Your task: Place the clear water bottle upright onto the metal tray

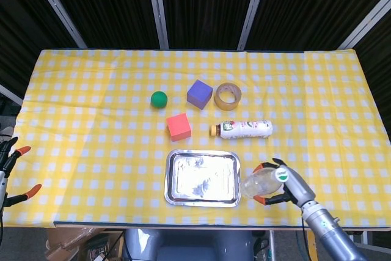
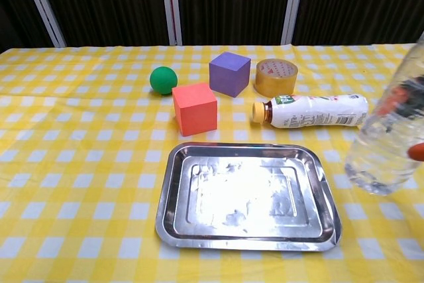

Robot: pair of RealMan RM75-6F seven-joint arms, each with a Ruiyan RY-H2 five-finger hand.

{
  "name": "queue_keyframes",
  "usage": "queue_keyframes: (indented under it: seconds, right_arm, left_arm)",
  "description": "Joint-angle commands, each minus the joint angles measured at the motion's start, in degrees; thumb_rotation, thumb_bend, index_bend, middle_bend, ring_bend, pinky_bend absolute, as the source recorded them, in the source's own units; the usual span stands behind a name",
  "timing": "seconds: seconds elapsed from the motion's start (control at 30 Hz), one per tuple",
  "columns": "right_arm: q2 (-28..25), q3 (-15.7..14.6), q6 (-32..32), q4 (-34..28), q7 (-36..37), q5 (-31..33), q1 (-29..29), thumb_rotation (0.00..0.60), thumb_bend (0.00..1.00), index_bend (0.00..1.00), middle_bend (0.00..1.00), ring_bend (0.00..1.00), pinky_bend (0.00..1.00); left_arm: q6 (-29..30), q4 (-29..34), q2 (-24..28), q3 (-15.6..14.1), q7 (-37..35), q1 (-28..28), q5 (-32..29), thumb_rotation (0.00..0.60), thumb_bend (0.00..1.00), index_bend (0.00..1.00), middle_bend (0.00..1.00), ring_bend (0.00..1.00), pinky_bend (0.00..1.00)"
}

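Observation:
My right hand (image 1: 276, 183) grips the clear water bottle (image 1: 261, 181), which hangs in the air just right of the metal tray (image 1: 202, 177). In the chest view the bottle (image 2: 391, 138) fills the right edge, base down and slightly tilted, beside the tray (image 2: 246, 197); orange fingertips (image 2: 391, 97) show through it. The tray lies bare near the table's front edge. My left hand (image 1: 7, 164) hangs at the far left, off the table, fingers apart and holding nothing.
A white drink bottle (image 1: 242, 129) lies on its side just behind the tray. A red cube (image 1: 178, 126), purple cube (image 1: 200, 94), green ball (image 1: 159, 99) and tape roll (image 1: 227, 95) sit further back on the yellow checked cloth.

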State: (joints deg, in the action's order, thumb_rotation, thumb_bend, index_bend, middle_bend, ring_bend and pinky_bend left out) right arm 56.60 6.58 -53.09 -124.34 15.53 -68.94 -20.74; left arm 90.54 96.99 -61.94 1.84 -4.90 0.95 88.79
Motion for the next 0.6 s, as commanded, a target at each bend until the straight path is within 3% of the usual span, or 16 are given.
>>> queue_keyframes:
  seconds: [0.03,0.17,0.27,0.43,0.6]
  right_arm:
    - [9.9,0.4,-2.9,-6.3,-14.1,8.2,-5.3,0.600,0.63,0.76,0.62,0.31,0.00]
    - [14.2,0.6,-7.3,-7.0,-21.0,14.5,-7.1,0.600,0.63,0.76,0.62,0.31,0.00]
    - [12.7,0.6,-10.2,-6.7,-21.7,16.8,-6.3,0.600,0.63,0.76,0.62,0.31,0.00]
    - [4.9,0.3,-11.3,-5.0,-17.2,16.2,-3.0,0.600,0.63,0.76,0.62,0.31,0.00]
    - [-5.6,-0.9,-7.9,-1.1,-9.4,12.2,0.6,0.600,0.63,0.76,0.62,0.31,0.00]
  left_arm:
    - [-0.2,-0.3,0.2,0.0,-0.5,0.1,-0.1,0.600,0.15,0.19,0.02,0.00,0.00]
    - [-0.2,-0.4,0.4,0.0,-0.9,0.0,-0.1,0.600,0.15,0.19,0.02,0.00,0.00]
    - [0.0,-0.5,0.4,0.1,-1.1,0.0,-0.3,0.600,0.15,0.19,0.02,0.00,0.00]
    - [-0.6,-0.3,0.2,0.0,-0.3,0.2,-0.2,0.600,0.15,0.19,0.02,0.00,0.00]
    - [-0.5,0.2,-0.4,-0.2,1.5,0.2,0.2,0.600,0.15,0.19,0.02,0.00,0.00]
